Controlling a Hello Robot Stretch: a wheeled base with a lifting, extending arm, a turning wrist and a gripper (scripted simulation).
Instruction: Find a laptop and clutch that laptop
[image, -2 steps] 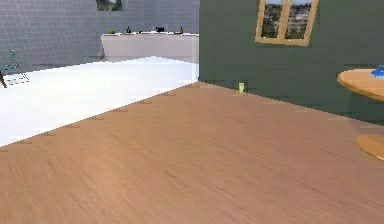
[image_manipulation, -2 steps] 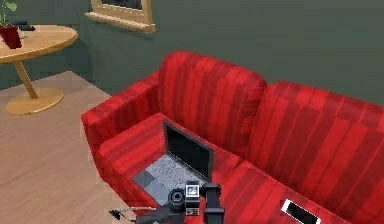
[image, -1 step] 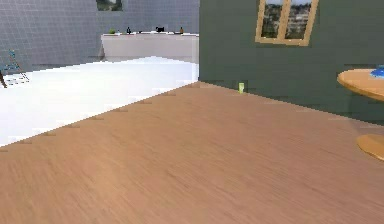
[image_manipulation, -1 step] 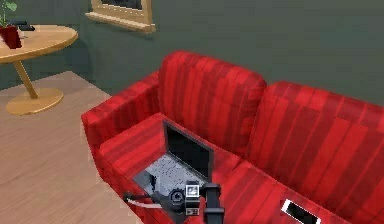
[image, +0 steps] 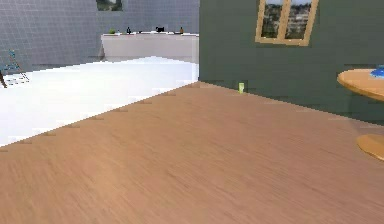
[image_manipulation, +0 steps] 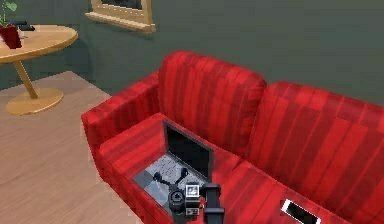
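— Where is the laptop?
— The open laptop with a dark screen and flat grey keyboard lies on the red striped fabric sofa, lower middle of the arm side view.
— And the arm?
— The dark gripper rises from the bottom edge at the laptop; I cannot tell whether it holds anything. Smooth wooden plank floor spreads lower left.

Forward view gazes ahead, down over open floor. Arm side view sits close above the red sofa; both catch the round table.
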